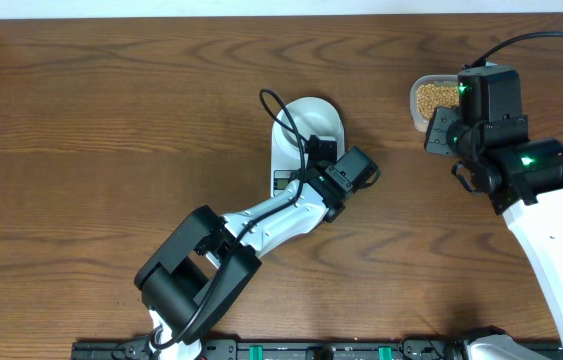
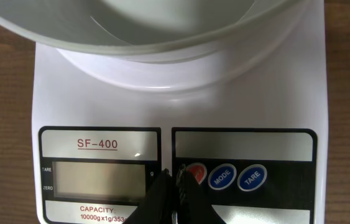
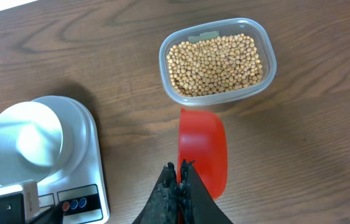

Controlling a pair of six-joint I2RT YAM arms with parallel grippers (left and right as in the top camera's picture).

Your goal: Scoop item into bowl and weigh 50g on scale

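Observation:
The white scale (image 1: pixel 283 150) stands at mid-table with the pale bowl (image 1: pixel 311 118) on it; the bowl looks empty. In the left wrist view the scale (image 2: pixel 100 93) has a blank display (image 2: pixel 97 176), and the bowl (image 2: pixel 162 28) fills the top. My left gripper (image 2: pixel 176 177) is shut, its tips at the red button (image 2: pixel 195 172); it also shows in the overhead view (image 1: pixel 309 178). My right gripper (image 3: pixel 179 168) is shut on the handle of a red scoop (image 3: pixel 204 149), just short of the beans (image 3: pixel 217 57). The scale (image 3: pixel 91 158) and bowl (image 3: pixel 24 140) lie to its left.
The beans sit in a clear plastic tub (image 3: pixel 258 28), also seen at the back right from overhead (image 1: pixel 423 100). Blue MODE (image 2: pixel 222 176) and TARE (image 2: pixel 252 177) buttons lie right of the red one. The right arm (image 1: pixel 551 200) covers the scoop from overhead.

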